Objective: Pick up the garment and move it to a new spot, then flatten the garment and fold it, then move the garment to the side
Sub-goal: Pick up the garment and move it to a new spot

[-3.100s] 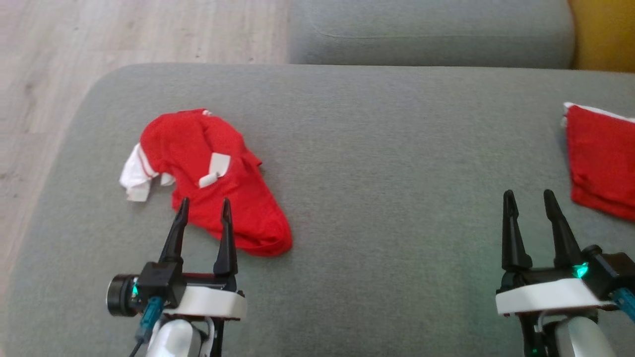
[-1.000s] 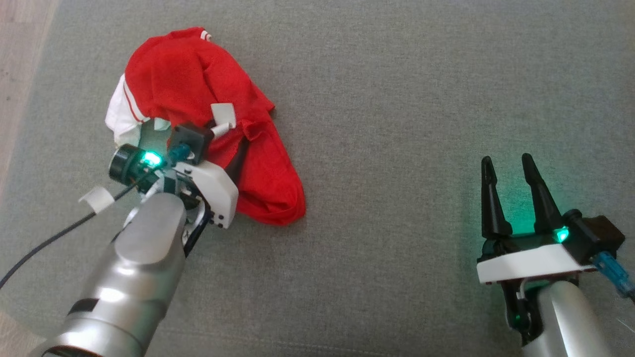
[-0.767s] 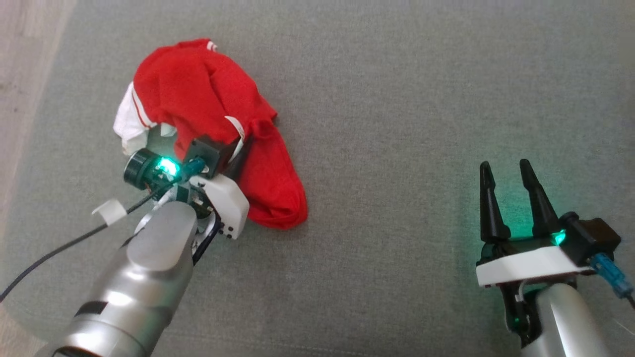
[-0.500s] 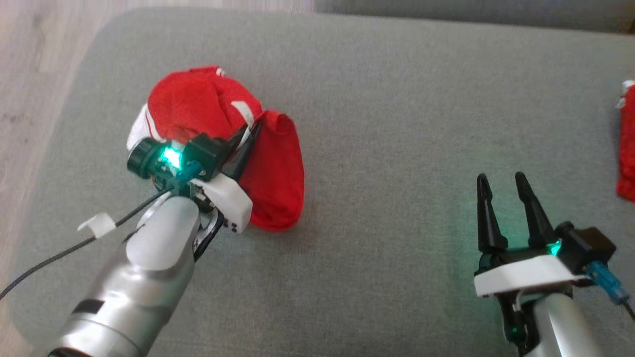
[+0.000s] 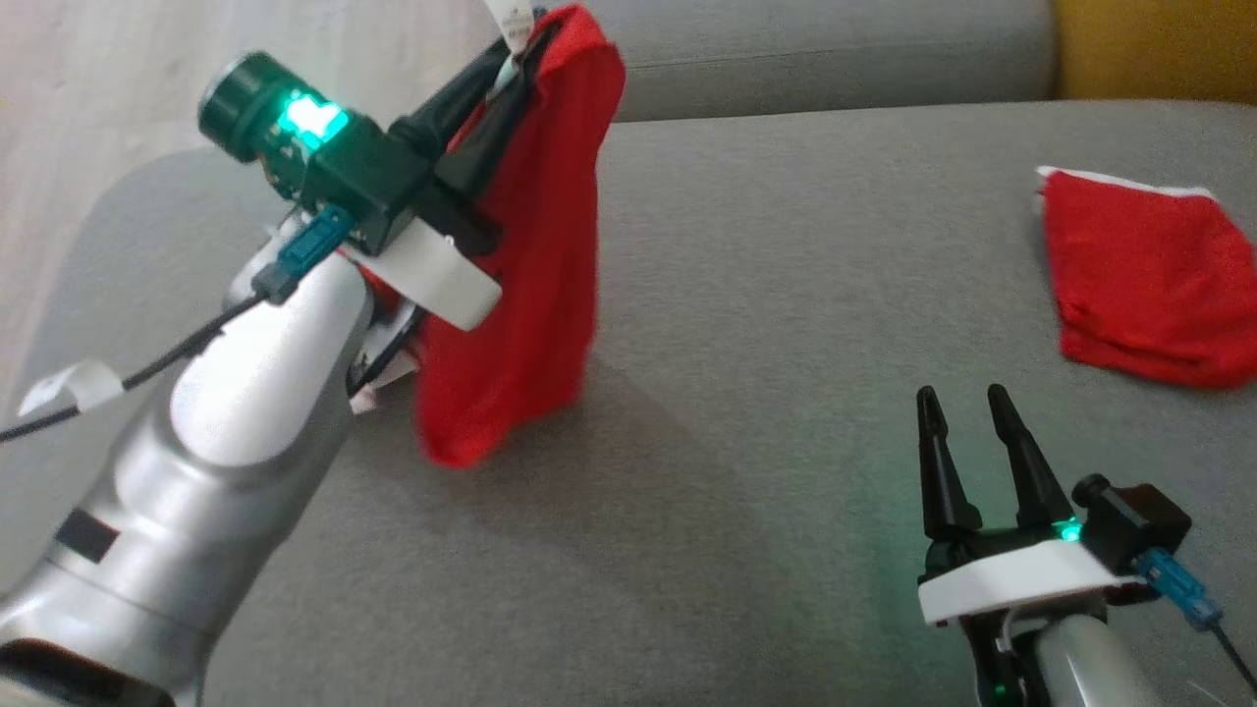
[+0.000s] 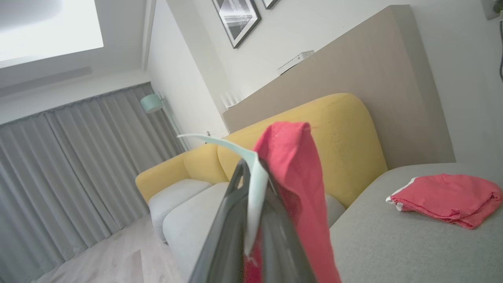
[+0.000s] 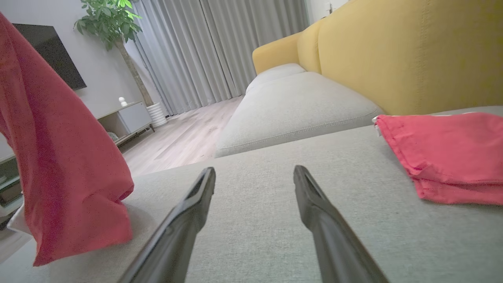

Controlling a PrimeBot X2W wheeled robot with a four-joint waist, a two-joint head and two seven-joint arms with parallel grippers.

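Head camera first. Left claw held high, clamped shut on the top edge of the red garment. Hangs from the fingertips as a long drape, down past the claw's white base toward the grey cushion; cannot tell whether the lower end touches it. White label sticking out just past the tips. Right claw low over the cushion, fingers spread wide and empty, well apart from the hanging garment on its left. Up and to the right of its tips, also well apart, a second red cloth lying flat.

Left wrist camera next. Left claw with both dark fingers drawn together, label squeezed between them and curling away past the tips. Garment bunched over the finger on that view's right and falling along it. Beyond the tips, yellow backrest; far right of the claw, second red cloth on the cushion.

Right wrist camera last. Right claw, fingers parted wide above the cushion, gripping nothing. Garment hanging well left of the claw, clear of it. Second red cloth right of the claw, apart from it, below the yellow backrest.
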